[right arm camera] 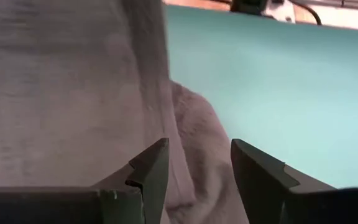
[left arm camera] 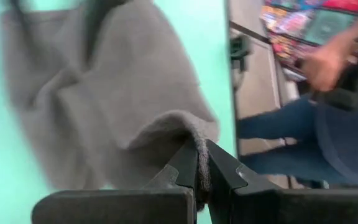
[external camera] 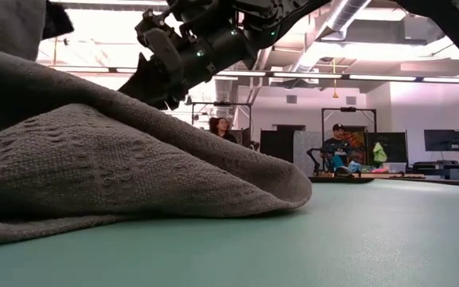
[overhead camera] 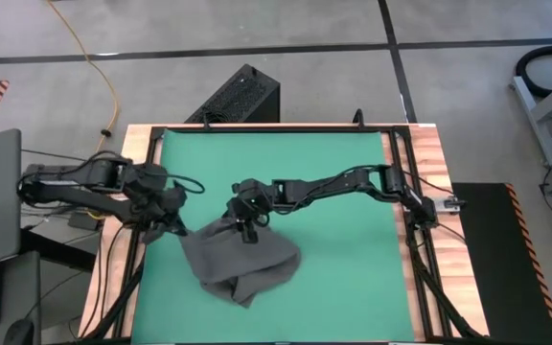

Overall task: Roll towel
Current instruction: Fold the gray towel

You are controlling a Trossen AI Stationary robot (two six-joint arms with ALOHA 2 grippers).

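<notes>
The green mat (overhead camera: 333,220) covers most of the table (overhead camera: 429,163) and serves as the landmark here. On the mat's front-left part lies the towel (overhead camera: 242,264), a crumpled dark grey heap with folds piled on each other, its near end reaching toward the mat's front edge.

The left gripper (overhead camera: 173,222) sits at the mat's left edge, at the towel's left corner. In the left wrist view its jaws are closed together on a fold of the towel's hem (left arm camera: 201,163), the cloth pinched between the two dark fingers (left arm camera: 182,165) and lifted off the mat.

The right gripper (overhead camera: 247,227) hangs over the mat's left-centre, at the towel's rear edge. In the right wrist view its jaws stand apart, with towel cloth lying beneath and between the fingers (right arm camera: 154,168); whether they touch the cloth cannot be told.

In the low view the towel fills the left foreground and is cut off by the picture's edge, with the left gripper's fingers outside the view. No white tag can be made out. Beyond the mat, two people (external camera: 339,151) sit far off, small and indistinct; another person's legs (left arm camera: 291,137) show blurred past the mat's edge in the left wrist view.
</notes>
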